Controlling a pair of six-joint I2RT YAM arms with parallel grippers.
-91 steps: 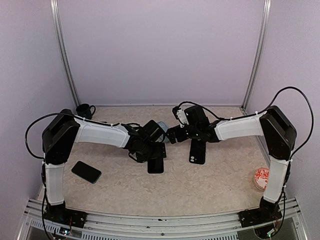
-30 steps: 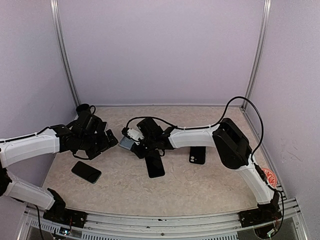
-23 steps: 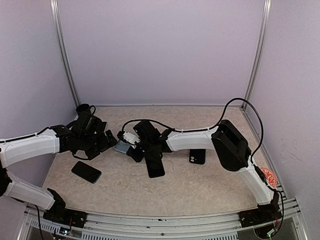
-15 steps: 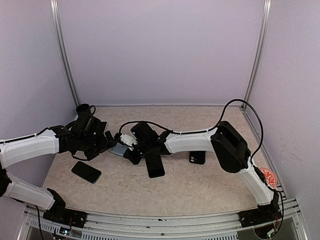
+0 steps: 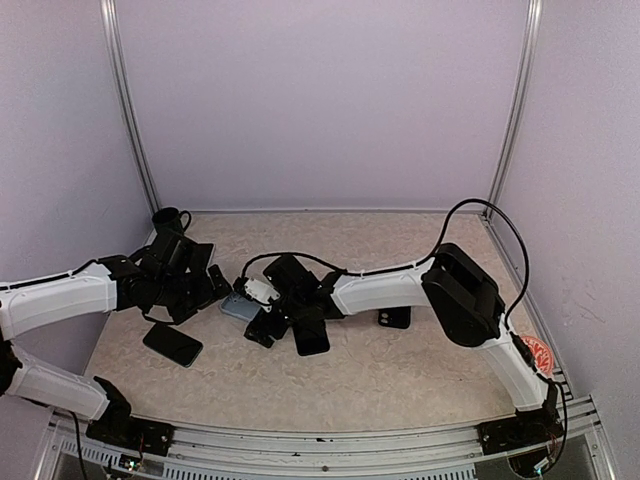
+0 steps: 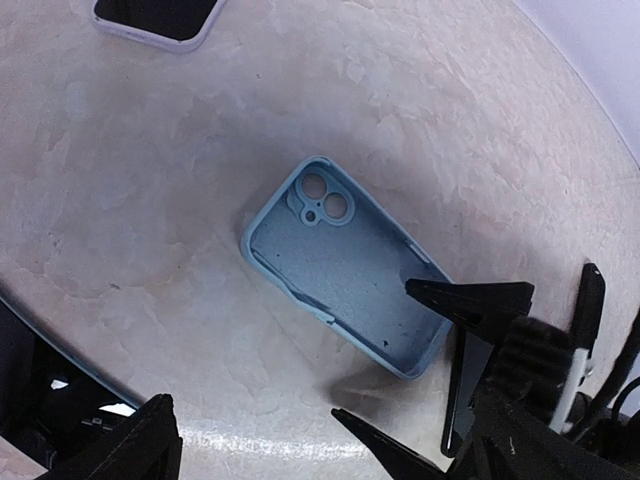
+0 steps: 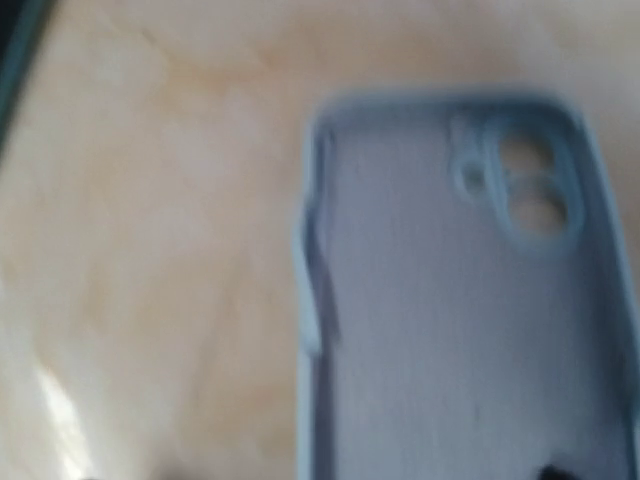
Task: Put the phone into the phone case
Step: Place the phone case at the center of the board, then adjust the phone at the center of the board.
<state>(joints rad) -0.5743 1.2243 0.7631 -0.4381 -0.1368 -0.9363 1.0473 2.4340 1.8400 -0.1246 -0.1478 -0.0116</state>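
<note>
The light blue phone case (image 5: 236, 305) lies open side up left of centre. It fills the left wrist view (image 6: 345, 268) and the blurred right wrist view (image 7: 460, 300). My right gripper (image 5: 257, 312) reaches across from the right and is open at the case's near end; one of its fingers (image 6: 470, 296) lies over that end. A black phone (image 5: 312, 335) lies screen up just right of it. My left gripper (image 5: 207, 284) is open and empty beside the case's left side, with the table between its fingers (image 6: 265, 445).
A second black phone (image 5: 172, 343) lies at the front left. A dark phone or case (image 5: 397, 317) lies under the right arm. A phone in a pale case (image 6: 160, 15) lies behind the left gripper. A black cup (image 5: 165, 217) stands back left, a red round object (image 5: 540, 350) far right.
My right gripper has carried the blue case leftward and nearer the front, close to the left gripper. The left arm has shifted far to the left. The black phones have stayed put.
</note>
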